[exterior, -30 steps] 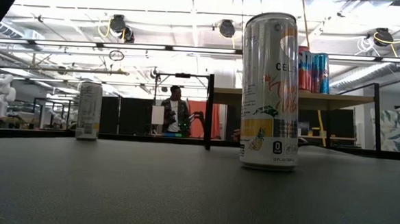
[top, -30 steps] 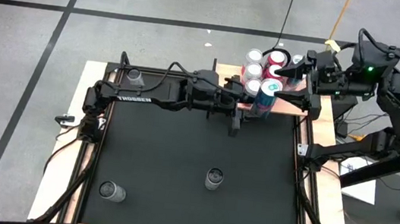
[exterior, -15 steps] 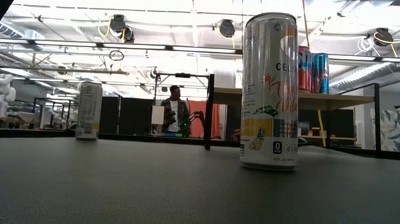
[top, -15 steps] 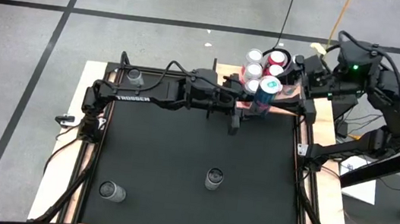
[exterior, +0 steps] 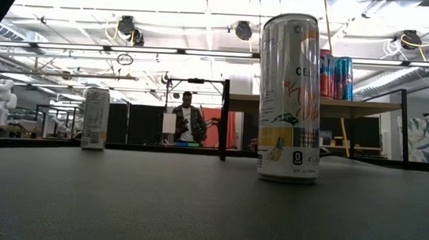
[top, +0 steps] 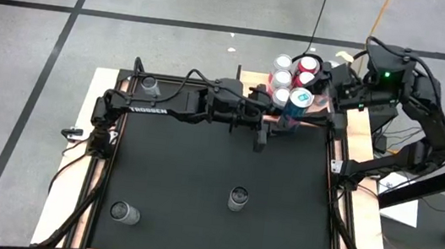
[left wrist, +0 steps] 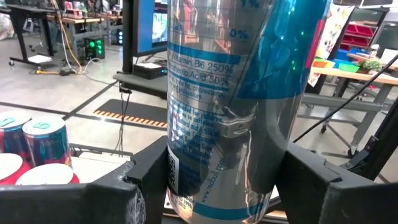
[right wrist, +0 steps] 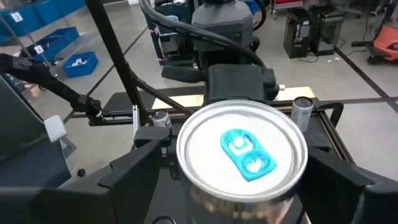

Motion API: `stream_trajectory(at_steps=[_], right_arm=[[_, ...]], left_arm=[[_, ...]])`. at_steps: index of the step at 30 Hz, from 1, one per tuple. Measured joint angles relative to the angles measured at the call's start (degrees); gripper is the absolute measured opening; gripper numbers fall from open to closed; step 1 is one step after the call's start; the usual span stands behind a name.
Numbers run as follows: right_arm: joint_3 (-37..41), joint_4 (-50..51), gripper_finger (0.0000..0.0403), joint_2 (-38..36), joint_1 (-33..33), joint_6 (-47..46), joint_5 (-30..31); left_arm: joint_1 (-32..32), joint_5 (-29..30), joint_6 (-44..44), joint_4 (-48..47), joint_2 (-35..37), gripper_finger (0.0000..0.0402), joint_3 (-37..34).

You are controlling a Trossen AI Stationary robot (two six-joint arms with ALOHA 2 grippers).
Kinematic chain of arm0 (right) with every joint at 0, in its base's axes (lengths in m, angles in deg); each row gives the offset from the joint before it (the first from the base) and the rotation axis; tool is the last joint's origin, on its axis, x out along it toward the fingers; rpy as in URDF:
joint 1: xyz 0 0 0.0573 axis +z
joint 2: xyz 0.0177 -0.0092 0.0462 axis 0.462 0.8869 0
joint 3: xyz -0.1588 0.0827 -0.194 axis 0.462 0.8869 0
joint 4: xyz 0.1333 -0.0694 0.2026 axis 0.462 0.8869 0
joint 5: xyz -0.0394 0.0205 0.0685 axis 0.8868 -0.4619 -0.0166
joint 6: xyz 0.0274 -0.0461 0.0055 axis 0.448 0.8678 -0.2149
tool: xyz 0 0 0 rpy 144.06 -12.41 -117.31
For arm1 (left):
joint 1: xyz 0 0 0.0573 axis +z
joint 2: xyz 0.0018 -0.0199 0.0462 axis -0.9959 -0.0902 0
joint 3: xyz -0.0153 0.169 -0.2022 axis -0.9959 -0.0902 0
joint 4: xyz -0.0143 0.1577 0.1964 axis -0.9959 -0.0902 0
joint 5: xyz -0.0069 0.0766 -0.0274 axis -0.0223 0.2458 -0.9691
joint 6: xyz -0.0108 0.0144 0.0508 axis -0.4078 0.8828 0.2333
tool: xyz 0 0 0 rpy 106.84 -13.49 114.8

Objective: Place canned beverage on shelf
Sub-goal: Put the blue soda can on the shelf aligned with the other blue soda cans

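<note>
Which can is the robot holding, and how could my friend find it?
Look at the wooden shelf at the table's far edge, where cans stand bunched together. The held can is at the front of that bunch, between the left claw and right claw. It has a blue pull tab, but so do some of the others.

Grey floor [top: 36, 51] crossed by dark lines surrounds the table, strip lights [exterior: 93, 47] line the ceiling, and a person [exterior: 187, 118] stands far back.
</note>
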Motion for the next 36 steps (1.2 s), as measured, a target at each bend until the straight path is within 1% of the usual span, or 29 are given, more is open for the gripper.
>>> stream_trajectory(at_steps=[5, 11, 17, 20, 26, 29, 32, 36], right_arm=[[0.0, -1.7, 0.0307, 0.8, 0.1, 0.7, 0.1], [0.0, -1.6, 0.0271, 0.0, 0.1, 1.6, 0.4], [0.0, -0.5, 0.0241, -0.9, 0.1, 2.0, 2.1], [0.0, 0.4, 0.0242, -1.1, 0.1, 2.1, 2.9], [-0.1, 1.1, 0.0274, -1.1, 0.1, 2.8, 4.6], [-0.1, 0.8, 0.0281, -1.2, 0.1, 2.9, 4.6], [-0.1, 0.8, 0.0274, -1.3, 0.1, 2.7, 4.5], [-0.1, 1.2, 0.0248, -1.3, 0.1, 2.3, 4.3]], left_arm=[[0.0, -0.1, 0.0, -0.2, 0.0, 0.0231, 0.0], [0.0, -0.1, -0.1, -0.2, 0.0, 0.0231, 0.0], [0.0, -0.4, -0.1, -0.3, 0.0, 0.0231, 0.0], [0.0, -0.4, -0.1, -0.5, 0.0, 0.0231, 0.0], [0.0, -0.4, -0.3, -0.4, 0.0, 0.0231, 0.0], [0.0, -0.4, -0.3, -0.7, 0.0, 0.0231, 0.0], [0.0, -0.4, -0.3, -1.4, 0.0, 0.0231, 0.0], [0.0, -0.5, -0.3, -1.4, 0.0, 0.0231, 0.0]])
